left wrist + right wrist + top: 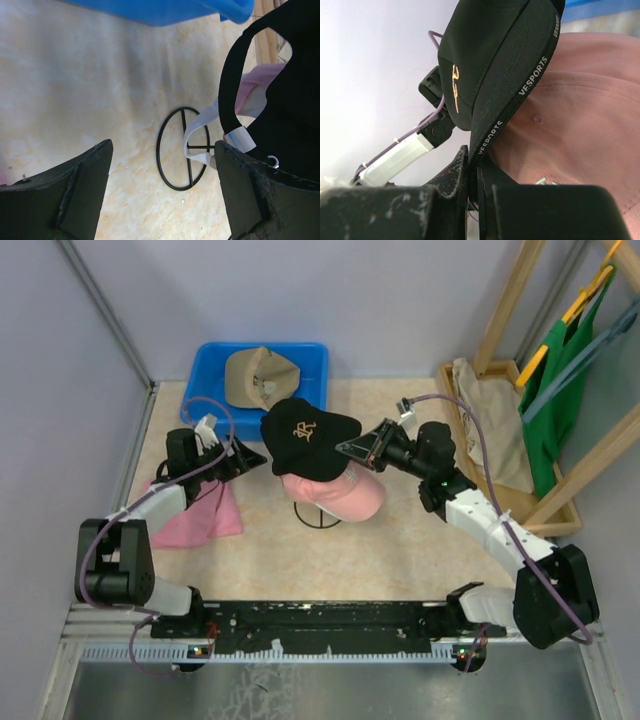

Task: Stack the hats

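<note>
Step in hand: seating black cap point(303, 432) onto pink cap point(345, 498), which sat on the wire stand point(182, 147) mid-bench. Right gripper point(350, 448) was clenched on the black cap's brim, arm reaching in from the right. Black cap sat offset, only partly covering the pink one. Left gripper point(252, 456) was spread wide beside the back strap, grasping nothing. Next, my guess: square it, lower, let go, then fetch tan cap point(258, 375) from the blue bin point(205, 365)
</note>
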Robot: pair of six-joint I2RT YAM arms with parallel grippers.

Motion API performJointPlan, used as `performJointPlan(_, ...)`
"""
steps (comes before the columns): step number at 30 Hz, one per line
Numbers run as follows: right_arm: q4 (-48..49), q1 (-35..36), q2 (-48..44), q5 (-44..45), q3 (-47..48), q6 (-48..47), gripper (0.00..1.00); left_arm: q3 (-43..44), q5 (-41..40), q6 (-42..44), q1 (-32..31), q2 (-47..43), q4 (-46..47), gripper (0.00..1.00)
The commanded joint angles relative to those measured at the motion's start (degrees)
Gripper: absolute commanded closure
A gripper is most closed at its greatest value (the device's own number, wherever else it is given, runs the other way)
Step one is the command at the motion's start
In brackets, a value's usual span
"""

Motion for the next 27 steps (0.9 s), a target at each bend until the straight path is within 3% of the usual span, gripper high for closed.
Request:
performJointPlan(1, 5.1, -1.6, -3.5, -0.6, -0.2, 1.4, 1.00, -0.8, 3.4, -2.9, -1.9, 2.5, 8.0, 0.12)
performJointPlan(27, 5.9, -3.3, -6.2, -2.4, -3.6, 2.3, 1.00, 2.1, 7.7, -11.1, -6.1, 14.3, 24.0, 0.10)
